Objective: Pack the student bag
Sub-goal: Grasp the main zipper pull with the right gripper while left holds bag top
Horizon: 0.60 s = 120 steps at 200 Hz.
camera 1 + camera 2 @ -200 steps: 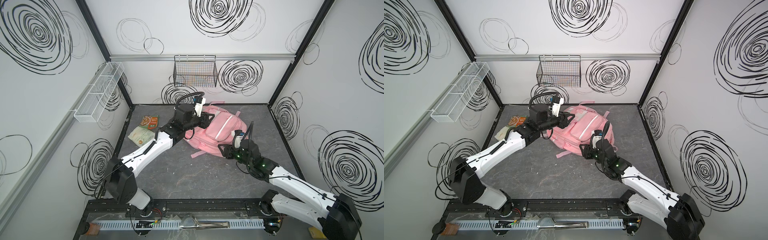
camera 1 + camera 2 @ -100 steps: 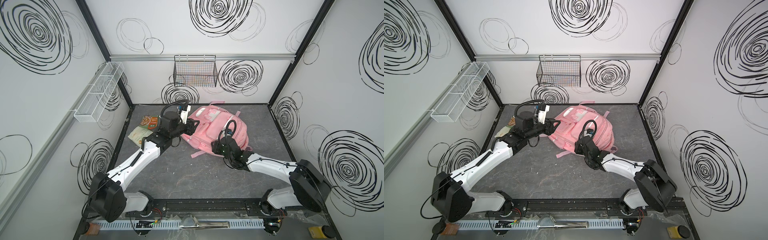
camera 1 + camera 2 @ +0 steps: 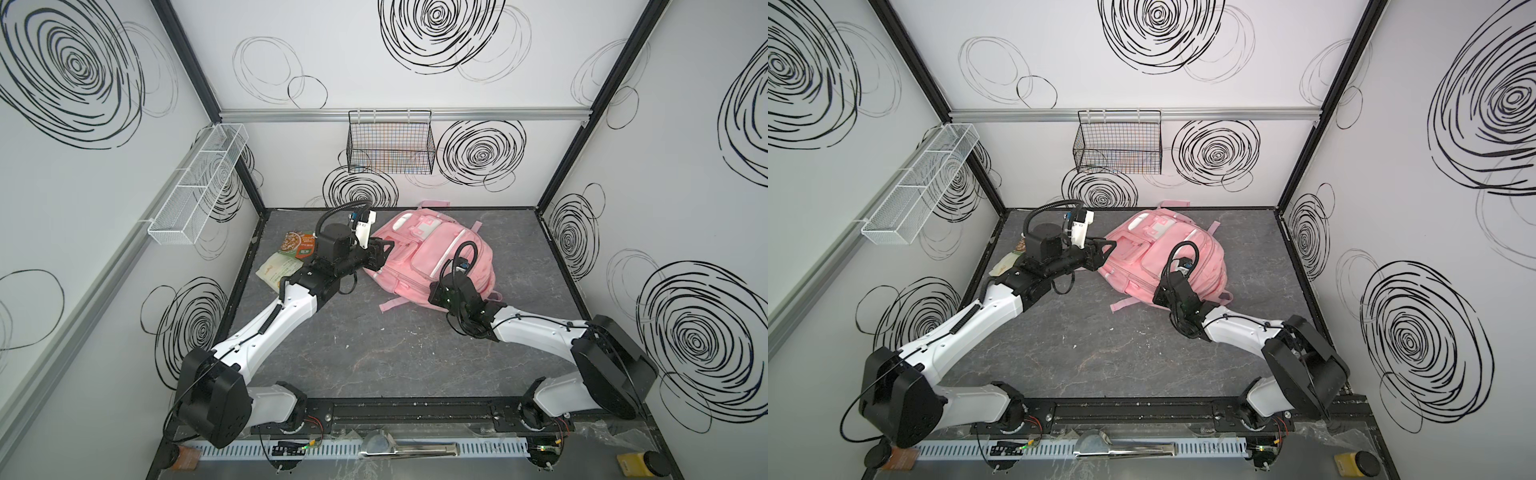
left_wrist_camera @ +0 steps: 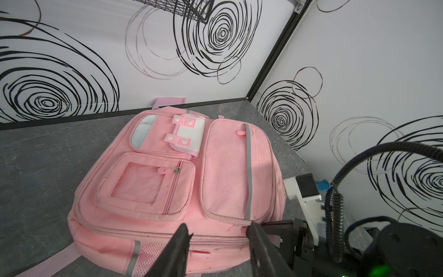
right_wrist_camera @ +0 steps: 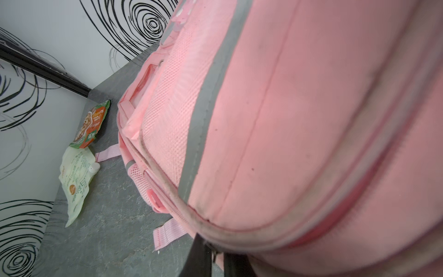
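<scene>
The right gripper has just closed, fingers pinching the zip seam of the bag, which lies flat near the back wall; the left gripper, fingers spread, hovers at its side (unzipping looks imminent, packets still outside)

Left arm: stretched from near-left base toward far centre, wrist level; left gripper pointing right, jaws partly apart. Right arm: low, reaching left from near-right base; right gripper jaws closed together
</scene>
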Motion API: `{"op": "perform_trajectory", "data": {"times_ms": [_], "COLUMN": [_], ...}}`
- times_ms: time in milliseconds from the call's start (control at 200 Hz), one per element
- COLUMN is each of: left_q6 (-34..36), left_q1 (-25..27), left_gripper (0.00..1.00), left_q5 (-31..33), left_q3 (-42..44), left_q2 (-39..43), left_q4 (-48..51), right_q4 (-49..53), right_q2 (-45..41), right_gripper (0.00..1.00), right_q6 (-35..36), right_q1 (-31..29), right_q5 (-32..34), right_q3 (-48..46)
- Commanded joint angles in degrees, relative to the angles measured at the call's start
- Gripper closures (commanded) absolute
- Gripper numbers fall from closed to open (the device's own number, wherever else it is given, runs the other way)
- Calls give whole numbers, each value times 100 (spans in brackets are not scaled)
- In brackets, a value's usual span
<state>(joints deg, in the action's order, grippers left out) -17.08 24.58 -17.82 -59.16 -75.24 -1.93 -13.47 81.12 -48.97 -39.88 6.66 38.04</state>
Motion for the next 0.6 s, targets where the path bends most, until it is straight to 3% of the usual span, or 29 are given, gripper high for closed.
{"op": "perform_trajectory", "data": {"times_ms": [0,170,380,595], "left_q6": [205,1060,3066,4171], "left_q1": [16,172,815,1336], "left_gripper": [55,54,52,52], "left_q5": [-86,-57,-74,-395], "left_q3": [71,62,176,54], "left_q2": [51,-40,-435,-1137], "left_q4": [-335,-300,-424,-684], "right_q4": [120,556,1214,1470], "right_q2": [-425,-788,-1113,-1661], "right_gripper": [100,100,100,100], "right_q6": [314,911,1395,1715], "right_q1": [133,308,580,861], "right_q5": [-250,-1106,-2167,-2868], "right_q3": [-44,-4,121,23]}}
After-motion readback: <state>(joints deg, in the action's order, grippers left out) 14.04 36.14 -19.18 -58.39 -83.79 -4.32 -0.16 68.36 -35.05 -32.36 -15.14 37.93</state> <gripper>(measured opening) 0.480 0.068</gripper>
